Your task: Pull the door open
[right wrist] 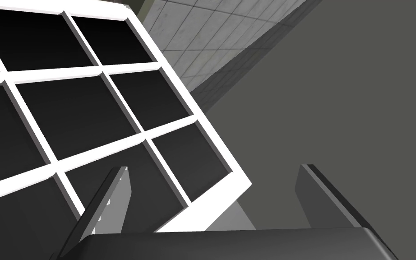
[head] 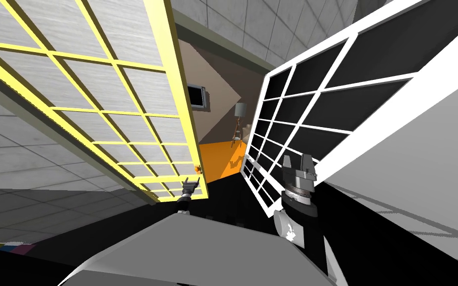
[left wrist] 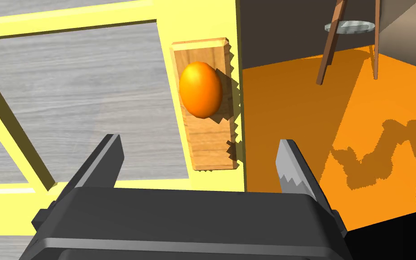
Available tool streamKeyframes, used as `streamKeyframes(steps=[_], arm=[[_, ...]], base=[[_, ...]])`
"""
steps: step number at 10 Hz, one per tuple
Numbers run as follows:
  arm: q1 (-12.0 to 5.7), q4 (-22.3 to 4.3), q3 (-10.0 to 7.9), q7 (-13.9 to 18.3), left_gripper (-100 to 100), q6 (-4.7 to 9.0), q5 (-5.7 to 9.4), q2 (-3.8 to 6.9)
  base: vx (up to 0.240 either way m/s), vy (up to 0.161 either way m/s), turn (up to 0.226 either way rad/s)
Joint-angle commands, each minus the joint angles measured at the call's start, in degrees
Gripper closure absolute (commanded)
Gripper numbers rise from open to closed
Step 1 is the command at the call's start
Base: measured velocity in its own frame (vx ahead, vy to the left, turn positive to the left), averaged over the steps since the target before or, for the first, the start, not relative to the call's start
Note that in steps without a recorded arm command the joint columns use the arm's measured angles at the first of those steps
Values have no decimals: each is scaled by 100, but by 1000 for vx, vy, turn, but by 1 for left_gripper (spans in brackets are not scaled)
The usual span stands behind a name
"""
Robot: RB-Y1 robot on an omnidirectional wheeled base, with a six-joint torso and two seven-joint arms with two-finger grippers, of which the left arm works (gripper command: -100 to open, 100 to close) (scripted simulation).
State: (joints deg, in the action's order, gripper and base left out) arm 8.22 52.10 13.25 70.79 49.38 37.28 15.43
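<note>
Yellow-framed door (head: 118,30) is seen left of a white-framed grid panel (head: 297,124). At the door's edge, a wooden plate (left wrist: 207,149) carries an orange knob (left wrist: 200,89). Left gripper (left wrist: 199,142) is held spread, just short of the knob. Right gripper (right wrist: 214,170) is spread beside the grid panel.

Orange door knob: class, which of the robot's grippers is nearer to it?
Left. The open left gripper is just short of the orange knob on the yellow door; the open right gripper is by the white-framed door.
</note>
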Motion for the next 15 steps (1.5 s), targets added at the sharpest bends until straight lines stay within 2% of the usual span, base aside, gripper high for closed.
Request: streamKeyframes(steps=[1, 4, 5, 6, 7, 11, 12, 13, 15], arm=[[5, 14, 57, 279, -100, 1, 98, 12], [12, 35, 127, 611, -100, 0, 221, 27], [12, 31, 112, 530, -100, 0, 195, 23], [42, -54, 60, 682, -100, 65, 251, 132], [51, -78, 44, 718, -100, 83, 265, 162], [119, -276, -82, 1012, -100, 233, 383, 412], [69, -305, -58, 977, -100, 223, 362, 375], [69, -305, -58, 977, 100, 223, 362, 375], [69, -305, -58, 977, 100, 223, 362, 375]], base=[[-64, 22, -57], [-45, 16, -45], [-18, 7, -8], [139, 27, -129], [200, 22, -142], [209, 12, -115], [86, 26, -12], [-15, -10, 20], [-27, 2, -4]])
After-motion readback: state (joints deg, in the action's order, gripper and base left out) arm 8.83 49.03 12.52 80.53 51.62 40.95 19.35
